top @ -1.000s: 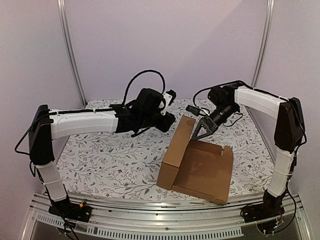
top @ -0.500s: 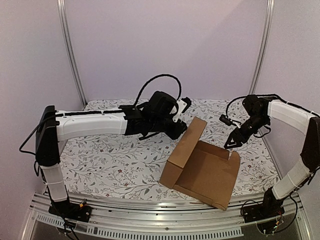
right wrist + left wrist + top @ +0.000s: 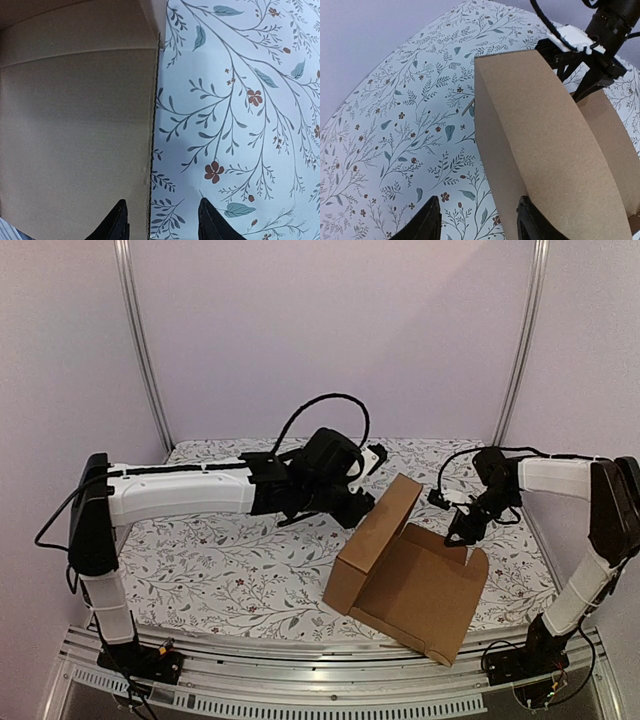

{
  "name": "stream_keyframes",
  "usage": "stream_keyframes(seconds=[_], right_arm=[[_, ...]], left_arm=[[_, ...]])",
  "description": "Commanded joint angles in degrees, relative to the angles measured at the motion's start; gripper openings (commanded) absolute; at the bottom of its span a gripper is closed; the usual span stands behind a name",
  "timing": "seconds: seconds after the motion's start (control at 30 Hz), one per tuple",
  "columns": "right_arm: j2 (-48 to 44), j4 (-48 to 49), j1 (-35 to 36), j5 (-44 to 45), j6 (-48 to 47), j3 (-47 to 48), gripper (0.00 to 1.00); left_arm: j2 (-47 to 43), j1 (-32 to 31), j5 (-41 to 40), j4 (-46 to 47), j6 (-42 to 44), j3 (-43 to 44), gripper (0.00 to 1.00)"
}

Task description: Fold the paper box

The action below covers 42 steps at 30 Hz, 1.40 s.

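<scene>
Floral cloth [image 3: 200, 560]: the presumably light, stiff paper box [image 3: 420, 580] is best pinched at its three-o'clock edge; left gripper [image 3: 478, 202] and right gripper [image 3: 162, 202] are shown open.

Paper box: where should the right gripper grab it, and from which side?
Probably its right edge, from above: the paper box ends there in a thin free cardboard sheet, which lies between the right gripper's open fingers.

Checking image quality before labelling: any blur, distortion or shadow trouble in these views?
Top external: sharp, evenly lit, soft shadows around the paper box. Left wrist: wide lens bows the box's straight panel. Right wrist: slightly soft; cardboard dim beside the bright tablecloth.
</scene>
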Motion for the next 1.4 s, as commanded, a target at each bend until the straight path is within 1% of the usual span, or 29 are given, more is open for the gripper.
stream_keyframes(seconds=[0.0,0.2,0.33,0.47,0.6,0.9,1.13,1.2,1.3,1.37], right_arm=[[-2.5,4.2,0.3,0.9,-3.0,-3.8,0.44],[-5.1,5.6,0.8,0.5,-4.0,-7.2,0.29],[-7.1,8.1,3.0,3.0,-5.4,-10.3,0.18],[-8.7,11.5,5.7,6.7,-5.8,-13.2,0.13],[-9.0,12.8,6.8,7.7,-5.5,-13.7,0.1],[-9.1,13.6,6.8,7.4,-3.8,-13.3,0.09],[-9.3,13.6,6.7,7.7,-3.7,-13.2,0.11],[-9.2,13.2,6.6,8.8,-3.5,-12.8,0.14],[-11.2,10.1,5.2,9.0,-3.4,-11.4,0.21],[-13.8,7.5,4.9,9.4,-3.5,-10.7,0.3]], left_arm=[[-4.5,-1.9,1.0,-1.1,-1.0,-0.7,0.53],[-6.2,-3.6,2.1,-0.8,-4.5,-2.5,0.54],[-5.7,-5.3,0.8,-1.3,-6.4,-3.5,0.54],[-4.5,-6.8,-0.4,-1.2,-7.7,-4.8,0.54],[-2.6,-8.1,0.2,-0.9,-8.8,-4.9,0.54],[1.5,-11.5,1.4,0.6,-10.0,-1.9,0.54],[3.6,-12.0,3.0,2.9,-10.7,-1.5,0.54],[3.9,-12.1,2.9,3.1,-10.6,-1.5,0.54],[4.4,-12.0,2.6,3.0,-10.4,-1.5,0.54],[4.6,-12.0,2.7,3.0,-10.2,-1.3,0.54]])
